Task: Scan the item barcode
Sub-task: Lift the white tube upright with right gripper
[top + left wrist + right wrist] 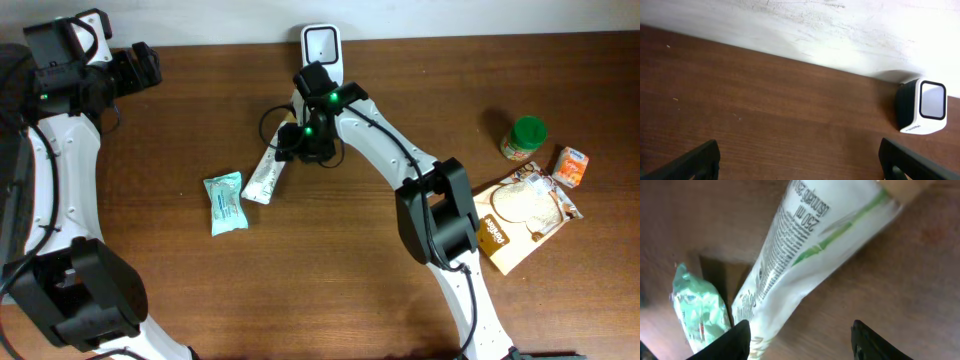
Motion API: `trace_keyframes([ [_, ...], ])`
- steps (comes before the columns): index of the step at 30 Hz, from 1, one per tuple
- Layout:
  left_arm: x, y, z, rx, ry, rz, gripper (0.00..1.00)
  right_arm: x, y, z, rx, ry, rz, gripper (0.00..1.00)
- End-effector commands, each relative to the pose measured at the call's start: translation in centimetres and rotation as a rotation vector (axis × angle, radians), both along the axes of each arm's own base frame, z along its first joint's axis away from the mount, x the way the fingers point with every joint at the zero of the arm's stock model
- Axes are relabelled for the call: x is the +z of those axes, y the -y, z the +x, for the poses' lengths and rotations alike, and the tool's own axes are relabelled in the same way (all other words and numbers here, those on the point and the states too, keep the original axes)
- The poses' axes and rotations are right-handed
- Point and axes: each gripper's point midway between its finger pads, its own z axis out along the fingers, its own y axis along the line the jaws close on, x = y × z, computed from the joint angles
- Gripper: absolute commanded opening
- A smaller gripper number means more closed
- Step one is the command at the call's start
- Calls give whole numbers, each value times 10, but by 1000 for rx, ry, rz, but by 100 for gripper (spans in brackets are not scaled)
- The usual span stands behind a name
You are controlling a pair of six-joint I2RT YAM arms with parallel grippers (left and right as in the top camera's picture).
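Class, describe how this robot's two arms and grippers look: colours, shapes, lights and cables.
The left arm and right arm are smooth white shells joined by chunky black joints. The left gripper and right gripper are black. Green lights glow near the right wrist; a thin black cable loops there.

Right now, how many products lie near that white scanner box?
2: a teal packet left of centre, and a white tube just right of it, under the right pincer. The arm may hide more.

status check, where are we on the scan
Left gripper open, clear. Right gripper open over white tube, lying near scanner. Green packet beside tube.
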Motion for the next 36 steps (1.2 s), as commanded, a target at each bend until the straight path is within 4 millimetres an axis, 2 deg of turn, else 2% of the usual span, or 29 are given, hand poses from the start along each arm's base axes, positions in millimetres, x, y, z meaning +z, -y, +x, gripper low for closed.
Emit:
trace_keyframes([
  [1,1,1,2,-14,6,16,99,-8,-11,-13,-128,-39,-80,59],
  [7,1,1,2,-14,6,16,99,-29,-22,-22,-170,-50,-82,58],
  [9,1,1,2,-14,6,16,99,-35,-22,-21,-171,-41,-80,53],
  [11,1,1,2,-14,6,16,99,-39,-18,-21,-177,-36,-103,41],
  [14,1,1,2,-14,6,16,99,-37,-13,-18,-129,-12,-103,31],
  [16,1,1,2,-14,6,16,99,-32,-14,-19,-53,-2,-65,27],
  [19,1,1,2,-14,6,16,99,-19,-15,-24,125,15,53,13],
  [21,1,1,2,-14,6,16,99,-9,-16,-29,237,26,154,13],
  [22,1,1,2,-14,6,16,99,-6,-10,-31,267,18,182,17],
  [23,1,1,2,-14,6,16,99,-7,-2,-30,267,12,174,24],
  [27,1,1,2,-14,6,16,99,-11,20,-23,247,-5,159,32],
  [30,1,1,2,-14,6,16,99,-14,20,-19,247,17,144,42],
  [36,1,1,2,-14,6,16,99,-38,6,-29,287,8,140,48],
])
